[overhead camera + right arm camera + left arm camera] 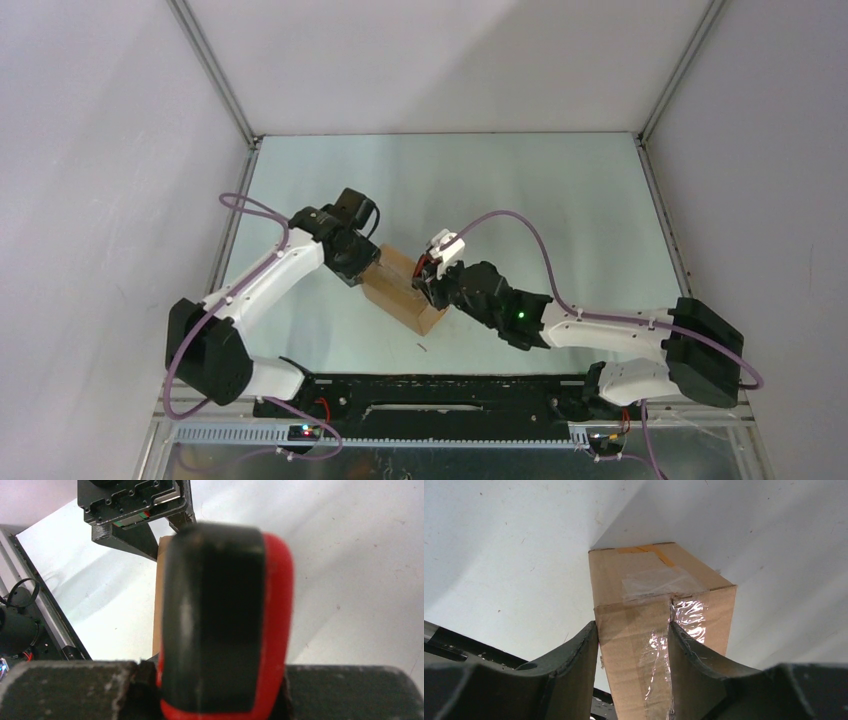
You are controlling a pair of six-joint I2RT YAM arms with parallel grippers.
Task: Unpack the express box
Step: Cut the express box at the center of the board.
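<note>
The express box point(400, 292) is a small brown carton lying on the table between both arms. In the left wrist view the express box point(651, 610) shows clear shiny tape along its seam and an orange strip on its far end. My left gripper point(634, 645) is shut on the box's left end, a finger point(574, 670) on each side. My right gripper point(432, 285) is shut on a red-and-black utility knife point(225, 620) that fills the right wrist view and sits at the box's right end. The blade tip is hidden.
The table point(560, 210) is pale green with white walls on three sides. A black rail point(430, 385) runs along the near edge between the arm bases. Purple cables loop over both arms.
</note>
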